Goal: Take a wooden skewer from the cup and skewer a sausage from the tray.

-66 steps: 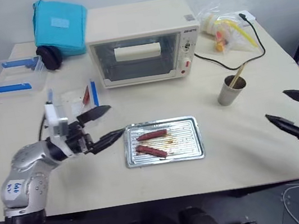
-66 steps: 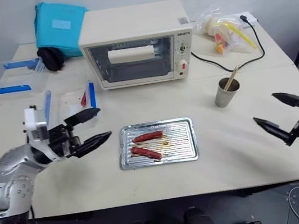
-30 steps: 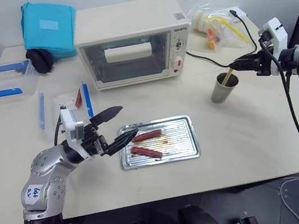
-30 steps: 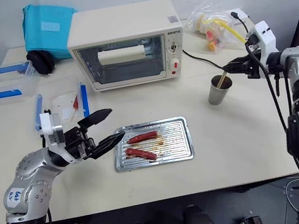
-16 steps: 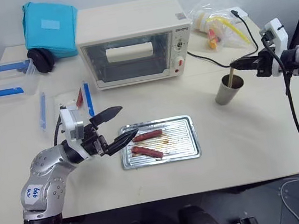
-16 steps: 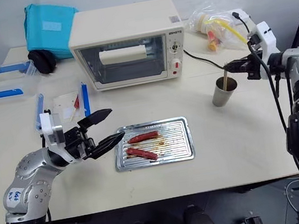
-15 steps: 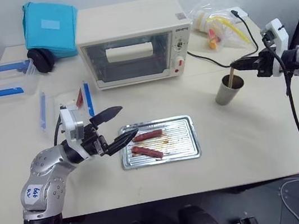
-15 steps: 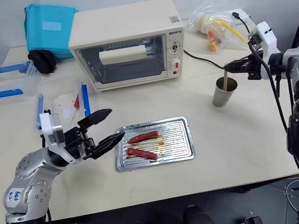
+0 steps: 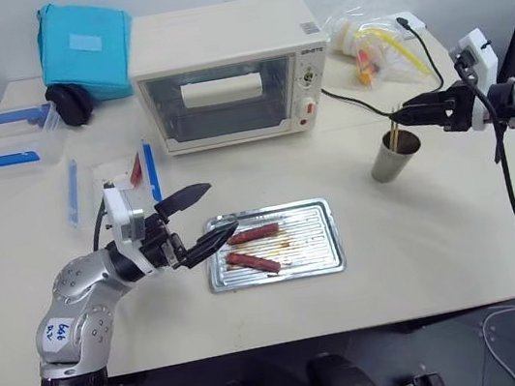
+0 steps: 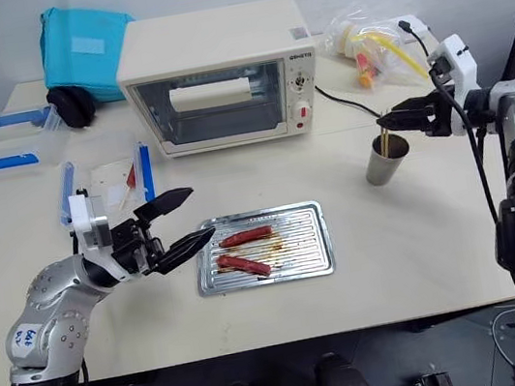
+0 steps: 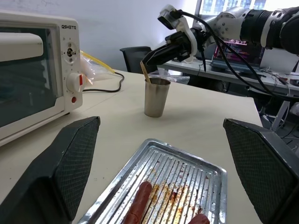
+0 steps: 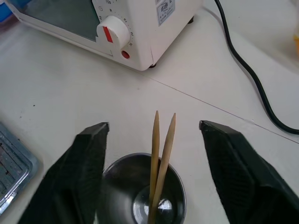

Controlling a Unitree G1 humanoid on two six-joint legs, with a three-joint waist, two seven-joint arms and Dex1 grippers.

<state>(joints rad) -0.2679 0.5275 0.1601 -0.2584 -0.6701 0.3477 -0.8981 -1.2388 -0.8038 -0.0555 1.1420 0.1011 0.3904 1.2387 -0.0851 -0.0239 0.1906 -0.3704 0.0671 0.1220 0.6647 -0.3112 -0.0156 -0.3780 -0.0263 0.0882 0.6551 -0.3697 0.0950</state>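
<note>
Two skewers stand in the cup [image 12: 142, 193] between the spread fingers of the right gripper [image 12: 154, 133], untouched.

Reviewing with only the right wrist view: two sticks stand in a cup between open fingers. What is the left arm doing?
Observer: The left gripper is open and empty, poised at the left end of the tray.
Operator: Any sausages on that tray?
Observer: Two. The darker sausage lies nearer the robot, and the lighter sausage lies behind it.
Operator: How high is my gripper over the cup?
Observer: In the left wrist view, the right gripper is level with the tips of the skewers, above the rim of the cup.
</note>
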